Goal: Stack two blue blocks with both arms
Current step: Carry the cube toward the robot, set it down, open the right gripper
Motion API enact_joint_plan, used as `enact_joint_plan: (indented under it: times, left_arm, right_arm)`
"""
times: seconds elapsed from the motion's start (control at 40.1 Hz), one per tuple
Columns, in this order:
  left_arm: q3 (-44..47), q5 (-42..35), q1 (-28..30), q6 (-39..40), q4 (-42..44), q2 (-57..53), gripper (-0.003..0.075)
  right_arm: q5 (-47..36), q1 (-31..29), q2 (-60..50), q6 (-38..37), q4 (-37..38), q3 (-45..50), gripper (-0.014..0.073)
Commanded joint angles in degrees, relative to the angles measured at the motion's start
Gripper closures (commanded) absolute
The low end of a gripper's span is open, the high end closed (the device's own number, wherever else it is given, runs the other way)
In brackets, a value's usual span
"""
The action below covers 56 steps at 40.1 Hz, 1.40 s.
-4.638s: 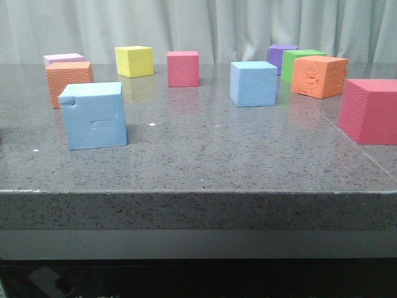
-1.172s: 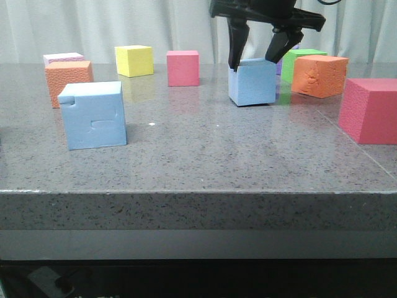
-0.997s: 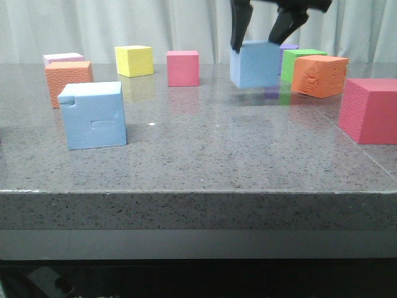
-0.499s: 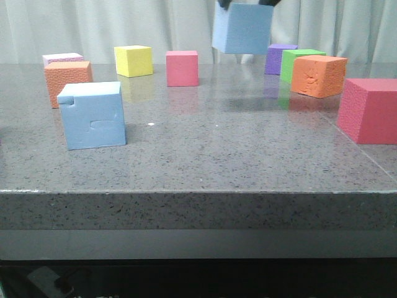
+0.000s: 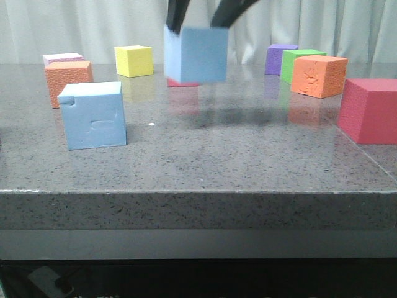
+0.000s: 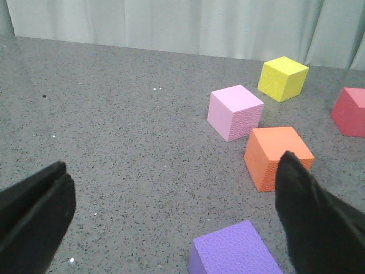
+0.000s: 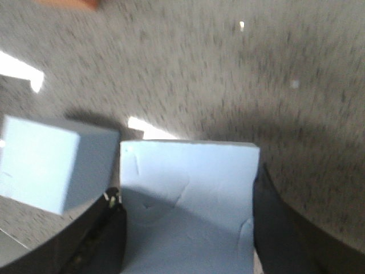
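Observation:
The plain blue block (image 5: 196,54) hangs above the table's middle, and my right gripper (image 5: 196,26) is shut on it from above. In the right wrist view that block (image 7: 188,165) fills the gap between the dark fingers (image 7: 94,242), with the right gripper (image 7: 187,217) closed on its sides. The notched blue block (image 5: 93,115) stands on the table at the front left, and it also shows in the right wrist view (image 7: 51,162), beside and below the held one. My left gripper (image 6: 172,165) is open with nothing between its fingers. No blue block shows in the left wrist view.
Along the back stand an orange cube (image 5: 68,81), a pale pink cube (image 5: 62,59), a yellow cube (image 5: 134,61), a purple cube (image 5: 279,59), a green cube (image 5: 301,61) and another orange cube (image 5: 318,76). A large red cube (image 5: 372,110) sits far right. A purple cube (image 6: 234,251) lies under the left gripper.
My right gripper came down over the plain blue block, shut on it, lifted it off the table and carried it left and nearer, toward the notched block.

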<state>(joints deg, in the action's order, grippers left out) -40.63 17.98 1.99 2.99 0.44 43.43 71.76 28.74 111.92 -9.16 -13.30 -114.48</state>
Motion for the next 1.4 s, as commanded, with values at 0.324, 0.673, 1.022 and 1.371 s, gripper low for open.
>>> enact_joint_plan:
  times: [0.324,0.673,1.022,1.371]
  left_arm:
    - [-2.09,-5.0,-0.36,0.36,-0.09,-0.36,0.0028]
    - [-2.09,-5.0,-0.36,0.36,-0.09,-0.36,0.0028]
    - [-2.09,-5.0,-0.36,0.36,-0.09,-0.36,0.0028]
    - [-2.09,-5.0,-0.36,0.36,-0.09,-0.36,0.0028]
  right_arm:
    - [-1.24,1.19,-4.66,2.15,-0.63,12.02,0.0193]
    - [-4.4,3.68,-4.79,2.15,-0.58,12.02,0.0193]
    - [-3.56,3.78,-4.87,2.15,-0.63,12.02,-0.0024]
    - [-1.88,3.78,-9.96,2.15,0.14,8.24,-0.004]
